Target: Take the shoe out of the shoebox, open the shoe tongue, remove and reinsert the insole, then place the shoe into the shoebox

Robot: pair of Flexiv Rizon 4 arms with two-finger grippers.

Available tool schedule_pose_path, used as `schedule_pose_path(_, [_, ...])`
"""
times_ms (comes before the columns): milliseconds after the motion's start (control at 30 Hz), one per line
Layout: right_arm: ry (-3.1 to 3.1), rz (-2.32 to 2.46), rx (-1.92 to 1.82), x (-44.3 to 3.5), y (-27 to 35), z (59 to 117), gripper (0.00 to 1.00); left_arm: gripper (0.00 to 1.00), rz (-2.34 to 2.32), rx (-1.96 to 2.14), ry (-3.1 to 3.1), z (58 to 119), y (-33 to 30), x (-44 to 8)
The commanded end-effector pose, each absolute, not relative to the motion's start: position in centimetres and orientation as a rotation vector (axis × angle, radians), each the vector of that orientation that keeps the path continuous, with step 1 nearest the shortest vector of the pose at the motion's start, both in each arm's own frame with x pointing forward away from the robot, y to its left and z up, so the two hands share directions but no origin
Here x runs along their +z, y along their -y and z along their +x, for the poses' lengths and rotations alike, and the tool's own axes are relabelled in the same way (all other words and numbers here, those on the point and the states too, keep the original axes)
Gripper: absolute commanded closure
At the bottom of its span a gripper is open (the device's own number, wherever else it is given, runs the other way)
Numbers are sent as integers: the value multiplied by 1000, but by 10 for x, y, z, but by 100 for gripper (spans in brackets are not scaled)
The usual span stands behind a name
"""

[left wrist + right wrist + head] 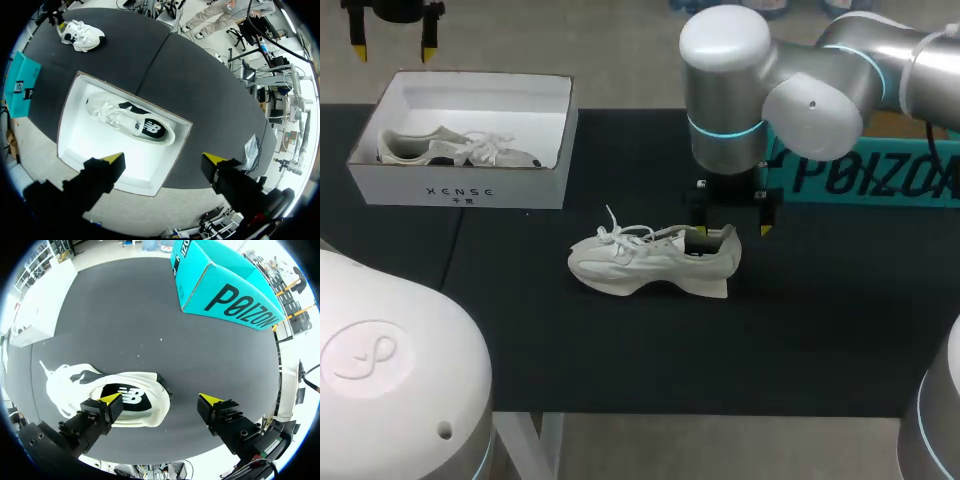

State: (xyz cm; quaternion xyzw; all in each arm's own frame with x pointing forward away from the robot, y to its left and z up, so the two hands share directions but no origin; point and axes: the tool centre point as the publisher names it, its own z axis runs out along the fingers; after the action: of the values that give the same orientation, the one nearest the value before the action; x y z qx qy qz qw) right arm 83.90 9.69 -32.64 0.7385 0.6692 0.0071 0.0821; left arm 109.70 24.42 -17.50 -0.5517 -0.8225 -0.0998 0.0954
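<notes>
Black table (620, 350) spans the middle of the head view. Its lower left corner is covered by the left arm's white base, and its lower right by the edge of the right arm's.

The right gripper (732, 232) (160, 401) hangs at mid-frame with its fingers spread, pinching nothing. In its wrist view one yellow tip is over the opening of the shoe (650, 262) (140, 407) and the other is over bare table past the heel, so the heel collar sits between them. The dark insole (131, 397) shows in the opening. Whether the inner tip touches the lining I cannot tell, as the collar half hides it in the head view.

The shoe stands on its sole at centre frame, toe to the left and laces loose. Just behind the gripper, at the right edge, stands a teal box (880, 175) (225, 285), its left end hidden by the right arm's joints.

The left gripper (393, 50) (164, 159) is at upper left, cut off by the frame's top edge. Its fingers are apart and empty, above the far rim of the shoebox (460, 185) (85, 145). In its wrist view the shoebox lies under and ahead of the tips. A second shoe (455, 148) (130, 120) lies inside, its sole hidden in the head view behind the near wall.

Bare table runs between the shoebox and the shoe, in front of the shoe and right of the heel.
</notes>
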Motion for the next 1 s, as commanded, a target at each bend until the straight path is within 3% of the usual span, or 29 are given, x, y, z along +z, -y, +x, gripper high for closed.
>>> schedule_pose_path(33, [-2416, 2191, 360, -290, -98, 837, 0, 0, -1635, -296, 2435, 1098, -244, -174])
schedule_pose_path(133, [-2816, 1822, 723, -261, -108, 837, 0, 0, -1635, -296, 2435, 1098, -244, -174])
schedule_pose_path(233, [-3145, 1185, 727, -247, -97, 835, 0, 0, -1635, -296, 2435, 1098, -244, -174])
schedule_pose_path(1000, [-3145, 1185, 727, -247, -97, 835, 0, 0, -1635, -296, 2435, 1098, -244, -174])
